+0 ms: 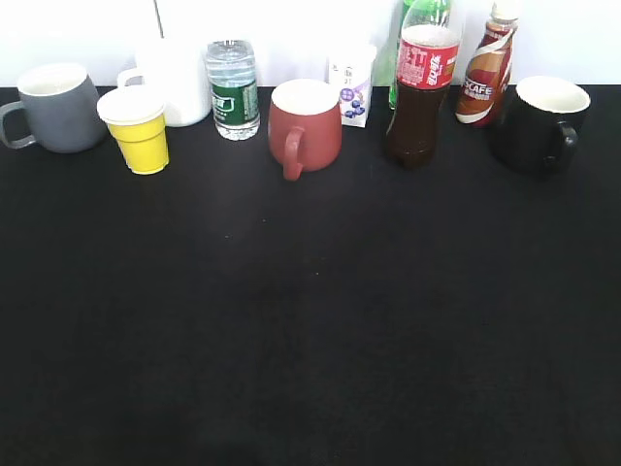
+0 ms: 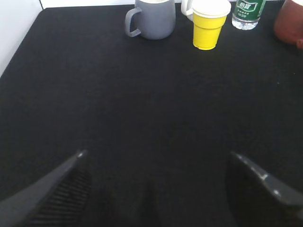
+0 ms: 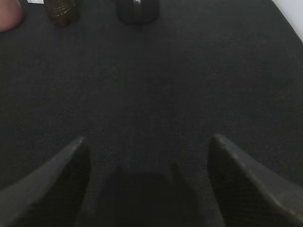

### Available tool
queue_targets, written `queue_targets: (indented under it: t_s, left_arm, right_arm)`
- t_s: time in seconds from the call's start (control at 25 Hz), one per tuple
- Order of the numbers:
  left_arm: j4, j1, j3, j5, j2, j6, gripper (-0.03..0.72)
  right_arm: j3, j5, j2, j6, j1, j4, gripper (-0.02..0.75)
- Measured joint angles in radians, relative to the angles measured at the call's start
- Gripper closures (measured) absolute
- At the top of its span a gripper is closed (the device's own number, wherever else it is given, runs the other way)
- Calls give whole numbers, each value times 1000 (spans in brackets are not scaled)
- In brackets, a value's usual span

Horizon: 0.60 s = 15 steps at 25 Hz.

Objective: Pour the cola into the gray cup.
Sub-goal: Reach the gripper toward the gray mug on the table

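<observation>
Both grippers, left (image 2: 156, 165) and right (image 3: 147, 151), gape empty; cola (image 3: 60, 10), seemingly, shows cropped.

Left end effector (image 2: 156, 189): jaws spread wide, nothing between them, hovering high over bare desk (image 2: 142, 104). Right end effector (image 3: 147, 182): jaws likewise wide apart and empty, also above bare desk. Neither arm shows in the exterior view.

Gray cup (image 2: 154, 20) beside yellow cup (image 2: 207, 26)
</observation>
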Motion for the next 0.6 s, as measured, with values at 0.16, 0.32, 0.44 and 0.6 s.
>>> queue_targets:
  t_s: [0.16, 0.32, 0.44, 0.6]
  left_arm:
    - [0, 0, 0, 0, 0, 0, 20]
    - [-4, 0, -1, -7, 0, 0, 120]
    - [4, 0, -21, -285, 27, 0, 129]
    - [31, 0, 119, -888, 298, 0, 129]
  right_arm:
    - [0, 0, 0, 0, 0, 0, 153]
    - [0, 0, 0, 0, 0, 0, 153]
    - [0, 0, 0, 0, 0, 0, 153]
    - [0, 0, 0, 0, 0, 0, 153]
